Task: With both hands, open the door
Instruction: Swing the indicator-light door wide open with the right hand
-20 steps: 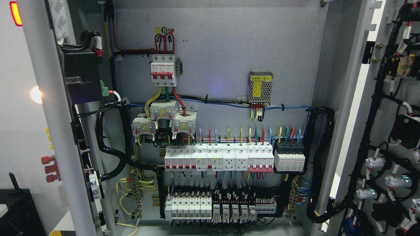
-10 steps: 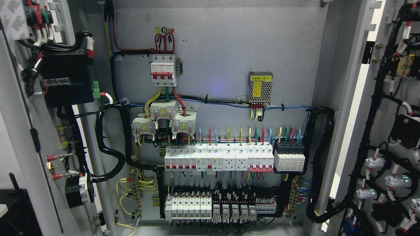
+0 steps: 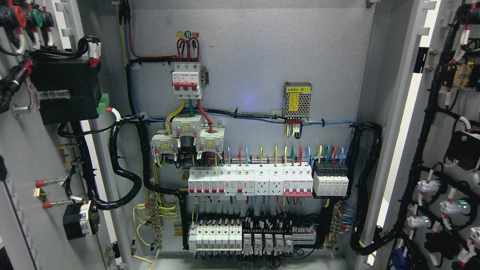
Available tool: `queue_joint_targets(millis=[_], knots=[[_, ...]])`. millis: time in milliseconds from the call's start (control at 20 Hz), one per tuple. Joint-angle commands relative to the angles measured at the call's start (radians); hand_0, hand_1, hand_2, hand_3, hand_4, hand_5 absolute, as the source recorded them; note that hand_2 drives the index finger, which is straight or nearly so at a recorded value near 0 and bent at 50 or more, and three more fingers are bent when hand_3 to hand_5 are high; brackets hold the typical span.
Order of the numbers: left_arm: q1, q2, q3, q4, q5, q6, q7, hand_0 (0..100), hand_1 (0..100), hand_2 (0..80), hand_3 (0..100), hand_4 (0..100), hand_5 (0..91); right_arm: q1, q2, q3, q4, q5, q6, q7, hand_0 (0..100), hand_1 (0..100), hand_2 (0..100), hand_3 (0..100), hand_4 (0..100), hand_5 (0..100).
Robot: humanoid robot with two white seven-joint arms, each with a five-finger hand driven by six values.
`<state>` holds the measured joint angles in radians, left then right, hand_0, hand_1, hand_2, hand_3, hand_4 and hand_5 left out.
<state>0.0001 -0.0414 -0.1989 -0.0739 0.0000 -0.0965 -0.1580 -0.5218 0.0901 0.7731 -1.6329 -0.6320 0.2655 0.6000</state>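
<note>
Both cabinet doors, left door (image 3: 26,157) and right door (image 3: 446,123), stand open; my hands are out of view, so I cannot tell my fingers' state.

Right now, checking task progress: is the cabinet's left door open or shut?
Open: the left door is swung outward, showing its inner wiring, with the breaker panel fully exposed.

Neither arm shows in the head view. No hand, wrist or forearm comes in from the lower left, the lower right or the bottom edge. With both hands outside the picture, their pose and the set of their fingers cannot be told.
</note>
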Motion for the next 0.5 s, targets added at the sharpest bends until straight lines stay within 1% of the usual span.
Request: queue_joint_targets(millis=[0,100,251,351,401,451], knots=[[0.018,-0.002,0.001,0.000,0.015,-0.002,0.000,12,39,0.0,0,0,0.0,-0.020,0.056,0.021,0.033,0.008,0.000,-0.002,12,39,0,0,0,0],[0.018,-0.002,0.001,0.000,0.015,0.000,0.000,12,39,0.0,0,0,0.0,-0.023,0.056,0.023,0.036,0.009,-0.005,-0.002,12,39,0,0,0,0],[0.018,-0.003,-0.001,0.000,0.015,0.000,0.000,12,39,0.0,0,0,0.0,-0.020,0.053,0.005,0.036,0.015,-0.008,-0.002,12,39,0,0,0,0],[0.017,-0.005,-0.001,0.000,0.015,0.000,0.000,12,39,0.0,0,0,0.0,-0.018,0.046,-0.020,0.041,0.017,-0.009,-0.003,12,39,0,0,0,0],[0.018,-0.005,-0.001,0.000,0.015,0.000,0.000,12,39,0.0,0,0,0.0,-0.014,0.045,-0.040,0.047,0.017,-0.009,-0.011,12,39,0,0,0,0],[0.017,-0.005,-0.001,0.000,0.015,0.000,0.000,12,39,0.0,0,0,0.0,-0.007,0.040,-0.066,0.053,0.017,-0.009,-0.034,12,39,0,0,0,0]])
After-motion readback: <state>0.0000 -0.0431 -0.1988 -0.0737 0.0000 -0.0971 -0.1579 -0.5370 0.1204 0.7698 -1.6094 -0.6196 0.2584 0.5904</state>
